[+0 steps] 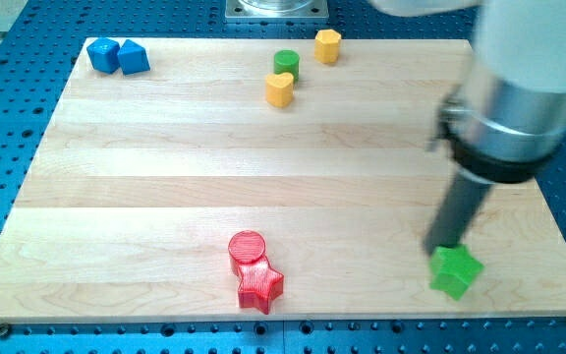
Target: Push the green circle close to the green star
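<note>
The green circle (pixel 286 64) sits near the view's top centre, touching a yellow block (pixel 280 89) just below it. The green star (pixel 456 272) lies at the view's bottom right, near the board's lower edge. My tip (pixel 439 248) is at the end of the dark rod, right at the green star's upper left edge and seemingly touching it. The tip is far from the green circle, which lies up and to the left across the board.
A second yellow block (pixel 327 45) sits at the top, right of the green circle. Two blue blocks (pixel 118 55) are at the top left corner. A red circle (pixel 247 247) and red star (pixel 260 285) touch at the bottom centre. The wooden board (pixel 165 177) rests on a blue perforated table.
</note>
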